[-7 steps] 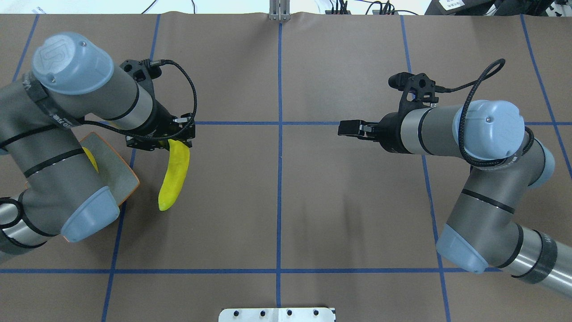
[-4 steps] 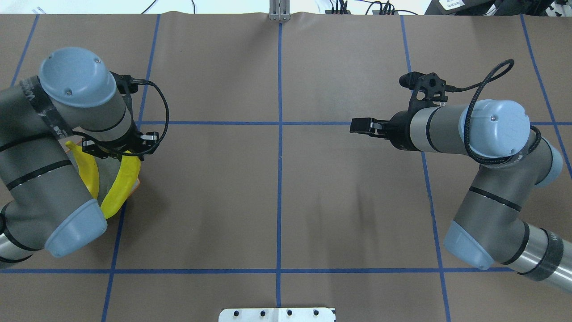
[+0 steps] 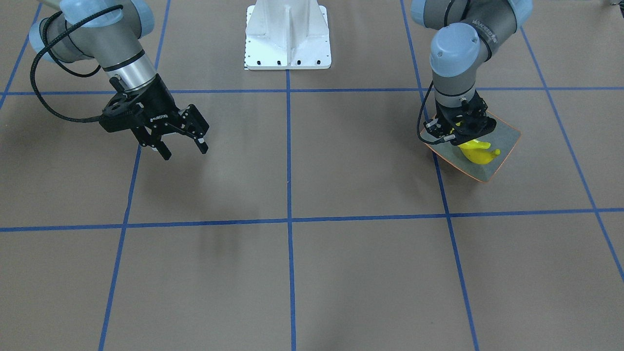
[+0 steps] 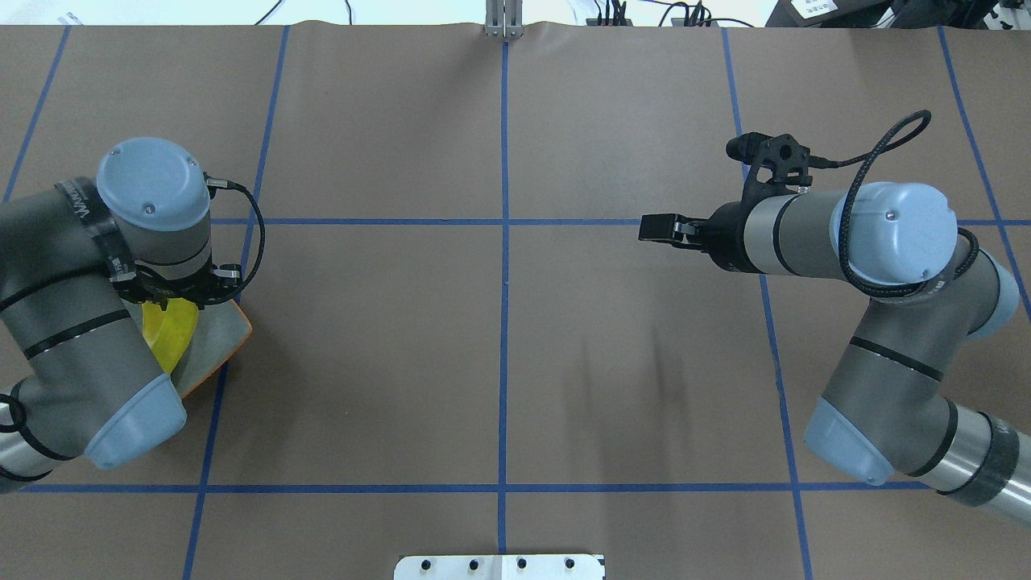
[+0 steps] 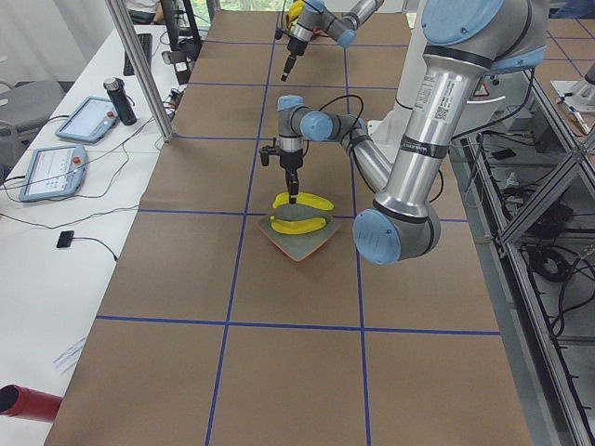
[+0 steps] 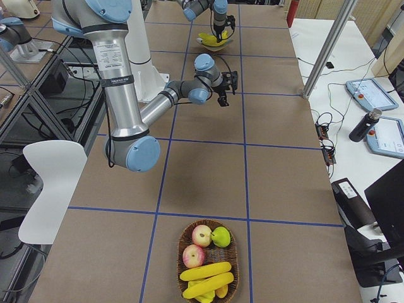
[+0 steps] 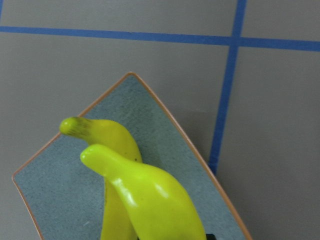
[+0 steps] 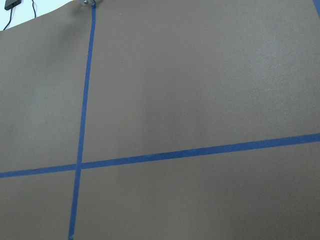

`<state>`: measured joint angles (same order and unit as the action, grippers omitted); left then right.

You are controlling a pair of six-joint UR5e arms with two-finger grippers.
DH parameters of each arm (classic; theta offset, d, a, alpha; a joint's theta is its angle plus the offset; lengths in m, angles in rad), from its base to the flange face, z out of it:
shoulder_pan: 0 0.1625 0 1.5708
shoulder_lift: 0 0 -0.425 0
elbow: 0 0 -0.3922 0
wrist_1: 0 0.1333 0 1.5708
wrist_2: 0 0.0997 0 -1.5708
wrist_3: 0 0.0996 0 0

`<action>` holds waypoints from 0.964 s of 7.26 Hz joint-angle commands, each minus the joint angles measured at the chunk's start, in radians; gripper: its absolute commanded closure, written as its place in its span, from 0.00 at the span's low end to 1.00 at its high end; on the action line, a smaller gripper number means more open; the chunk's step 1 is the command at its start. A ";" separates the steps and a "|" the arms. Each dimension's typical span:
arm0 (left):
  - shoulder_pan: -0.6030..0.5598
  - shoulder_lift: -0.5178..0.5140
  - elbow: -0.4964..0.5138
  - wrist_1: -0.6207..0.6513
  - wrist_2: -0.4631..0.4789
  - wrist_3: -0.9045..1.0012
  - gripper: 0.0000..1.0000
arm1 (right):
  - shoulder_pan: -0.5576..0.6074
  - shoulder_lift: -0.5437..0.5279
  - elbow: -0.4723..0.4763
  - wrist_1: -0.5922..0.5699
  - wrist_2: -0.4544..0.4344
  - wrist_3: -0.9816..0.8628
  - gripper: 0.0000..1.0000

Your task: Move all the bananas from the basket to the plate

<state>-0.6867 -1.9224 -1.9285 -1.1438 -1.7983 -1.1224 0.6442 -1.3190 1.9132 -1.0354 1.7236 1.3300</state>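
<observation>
Your left gripper (image 5: 293, 192) clamped on one banana (image 7: 155, 200) over the plate (image 7: 165, 135), second banana (image 7: 107, 132) lying there, your right gripper (image 3: 185, 152) spread apart, empty.

Two yellow bananas (image 5: 299, 223) on grey-green, orange-rimmed plate (image 7: 155, 125); upper banana (image 7: 150, 192) crosses the lower. More bananas (image 6: 205, 271) lie in the wicker basket (image 6: 178, 249).

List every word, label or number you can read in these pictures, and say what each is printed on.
"ROBOTIQ": on the body of the right gripper.
White lettering on the band of the left arm: too blurred to read.
Stickers on the left arm and right arm, side views: too small to read.
</observation>
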 commanded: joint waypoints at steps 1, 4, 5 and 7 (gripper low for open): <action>0.001 -0.012 0.032 -0.001 0.014 -0.005 1.00 | 0.000 0.000 0.000 0.000 0.001 0.000 0.00; -0.001 -0.013 0.042 -0.002 0.014 -0.005 0.01 | 0.000 0.000 0.001 0.000 0.001 0.001 0.00; -0.001 -0.012 0.040 -0.004 0.014 0.000 0.00 | 0.002 0.000 0.003 0.000 0.001 0.002 0.00; -0.001 -0.013 0.046 -0.010 0.016 0.001 0.00 | 0.009 0.001 0.001 0.000 -0.010 0.002 0.00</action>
<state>-0.6872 -1.9354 -1.8847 -1.1507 -1.7837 -1.1224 0.6488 -1.3188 1.9147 -1.0354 1.7211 1.3314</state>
